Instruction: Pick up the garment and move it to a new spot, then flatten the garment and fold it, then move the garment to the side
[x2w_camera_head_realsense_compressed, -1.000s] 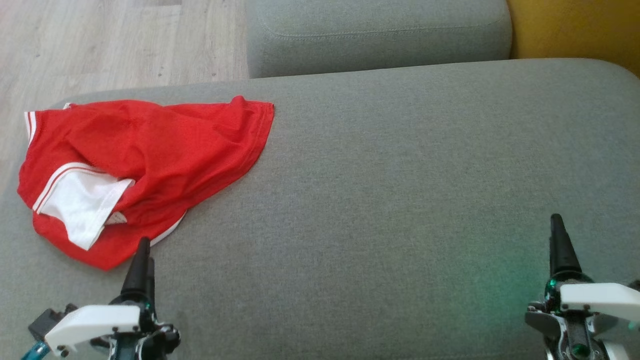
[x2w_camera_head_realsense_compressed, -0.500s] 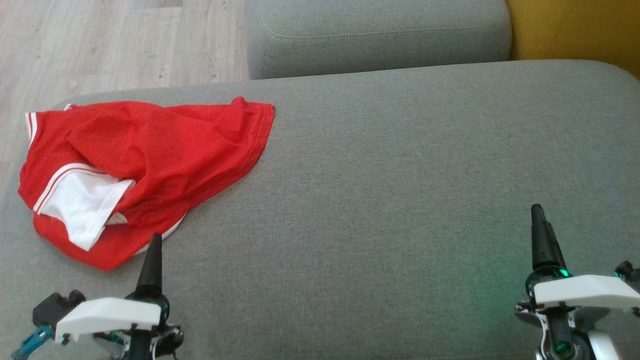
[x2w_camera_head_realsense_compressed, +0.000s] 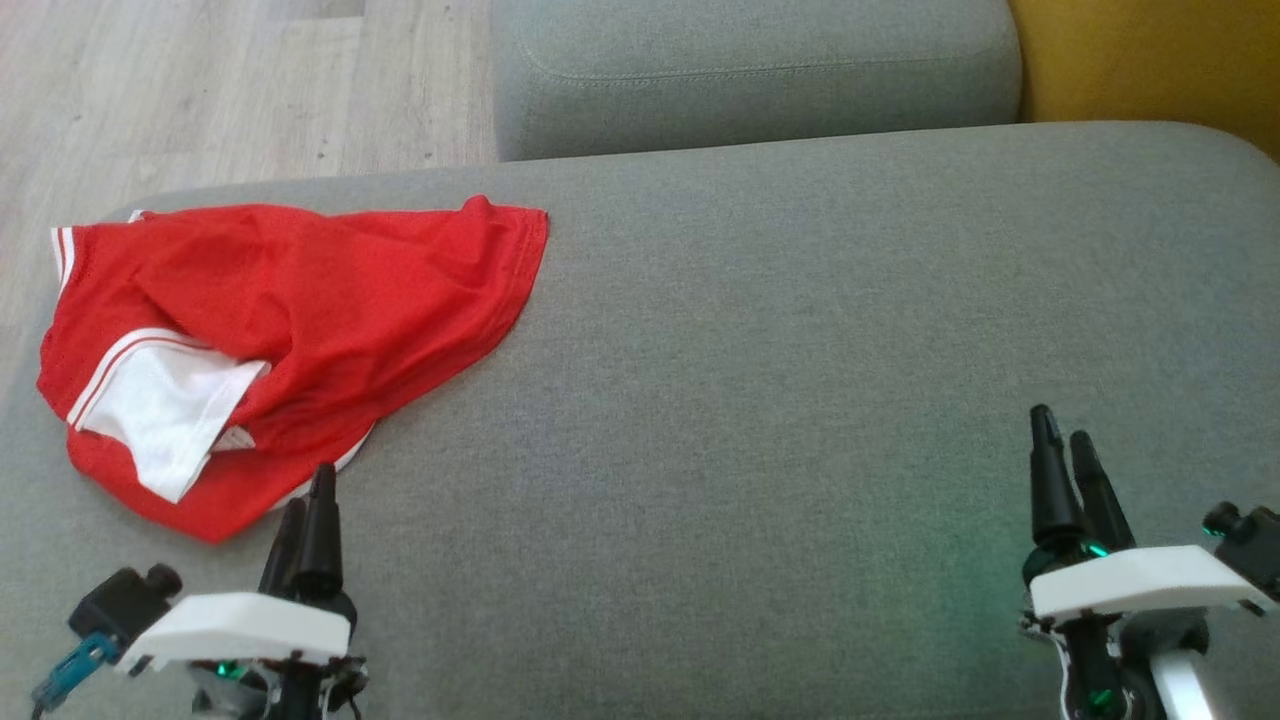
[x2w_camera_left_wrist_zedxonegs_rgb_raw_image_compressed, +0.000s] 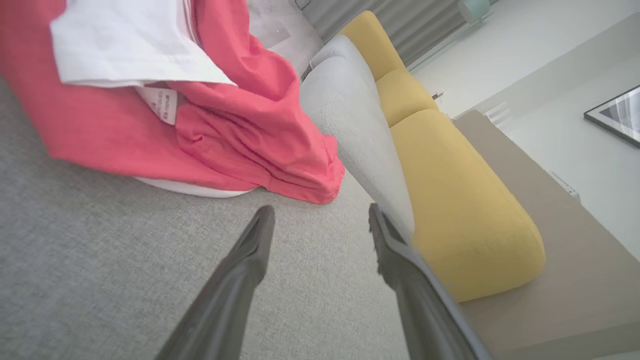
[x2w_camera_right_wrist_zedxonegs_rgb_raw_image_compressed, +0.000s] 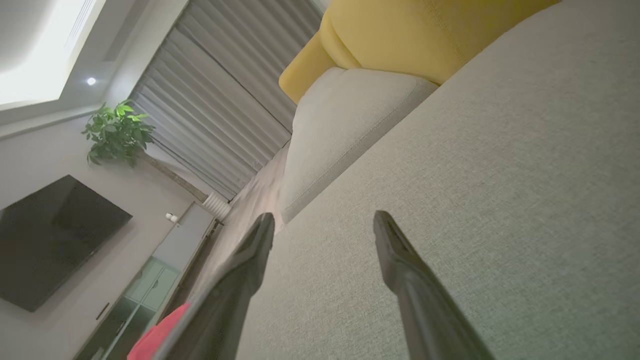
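A crumpled red garment (x2w_camera_head_realsense_compressed: 300, 310) with white trim and a white inner panel lies at the left end of the grey cushion (x2w_camera_head_realsense_compressed: 800, 380). My left gripper (x2w_camera_head_realsense_compressed: 310, 495) hovers just below the garment's near edge, open and empty. In the left wrist view the garment (x2w_camera_left_wrist_zedxonegs_rgb_raw_image_compressed: 240, 120) spreads beyond the tips of the left gripper (x2w_camera_left_wrist_zedxonegs_rgb_raw_image_compressed: 320, 215), its care label showing. My right gripper (x2w_camera_head_realsense_compressed: 1060, 430) stands open over bare cushion at the lower right, far from the cloth. In the right wrist view the right gripper (x2w_camera_right_wrist_zedxonegs_rgb_raw_image_compressed: 324, 220) points along the cushion, and a sliver of the red garment (x2w_camera_right_wrist_zedxonegs_rgb_raw_image_compressed: 157, 337) peeks at the bottom.
A second grey cushion (x2w_camera_head_realsense_compressed: 750, 70) sits behind, with a yellow cushion (x2w_camera_head_realsense_compressed: 1150, 60) at the far right. Wooden floor (x2w_camera_head_realsense_compressed: 200, 90) lies beyond the cushion's left and back edges. The right wrist view takes in a dark screen (x2w_camera_right_wrist_zedxonegs_rgb_raw_image_compressed: 50, 240), a plant (x2w_camera_right_wrist_zedxonegs_rgb_raw_image_compressed: 117, 132) and curtains.
Both grippers have turned about their wrists, so two fingers now show on each. The left one has drifted slightly right, the right one left and forward. The garment has not moved.
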